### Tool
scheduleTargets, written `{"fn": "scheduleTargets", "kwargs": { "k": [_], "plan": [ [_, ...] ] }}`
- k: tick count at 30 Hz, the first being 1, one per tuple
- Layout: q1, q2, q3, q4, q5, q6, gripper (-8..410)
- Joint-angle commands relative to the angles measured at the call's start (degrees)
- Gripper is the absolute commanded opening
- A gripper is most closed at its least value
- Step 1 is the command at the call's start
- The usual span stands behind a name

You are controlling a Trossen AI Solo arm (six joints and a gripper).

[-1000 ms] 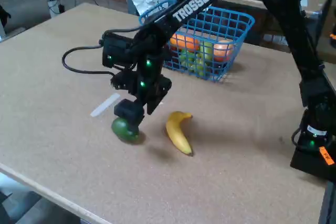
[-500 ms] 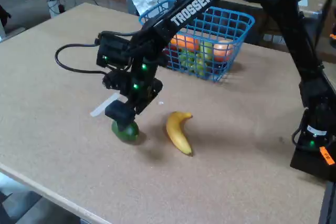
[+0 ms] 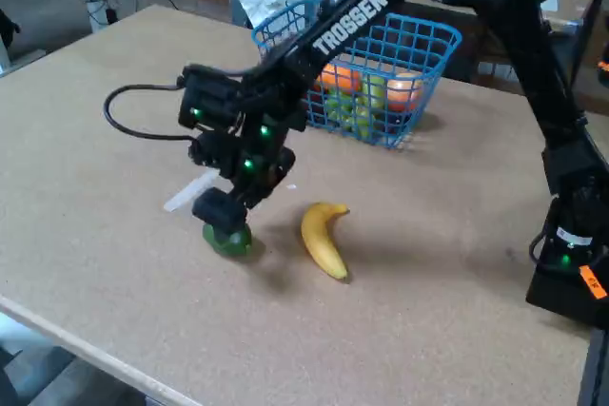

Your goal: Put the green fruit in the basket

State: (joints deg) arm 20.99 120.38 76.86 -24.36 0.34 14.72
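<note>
a yellow banana [image 3: 324, 239] lies on the brown table [image 3: 95, 121] — a pale strip [image 3: 189, 190] well left of it

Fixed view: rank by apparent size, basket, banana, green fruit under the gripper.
1. Blue wire-mesh basket, largest by far.
2. Yellow banana.
3. Dark green fruit, smallest, though the gripper covers its top, so its full size is unsure.

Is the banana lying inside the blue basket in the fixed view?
No, the banana lies on the bare table, well apart from the blue basket behind it.
</note>
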Motion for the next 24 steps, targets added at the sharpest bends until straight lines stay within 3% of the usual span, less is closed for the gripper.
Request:
{"fn": "scheduleTargets", "kwargs": {
  "k": [1, 8, 24],
  "plan": [
    [0.07, 0.04, -1.92, 2.71, 0.28, 0.17, 400],
    [0.15, 0.04, -4.37, 7.5, 0.39, 0.2, 400],
    [0.76, 0.04, -4.68, 10.97, 2.1, 0.22, 400]
  ]
}}
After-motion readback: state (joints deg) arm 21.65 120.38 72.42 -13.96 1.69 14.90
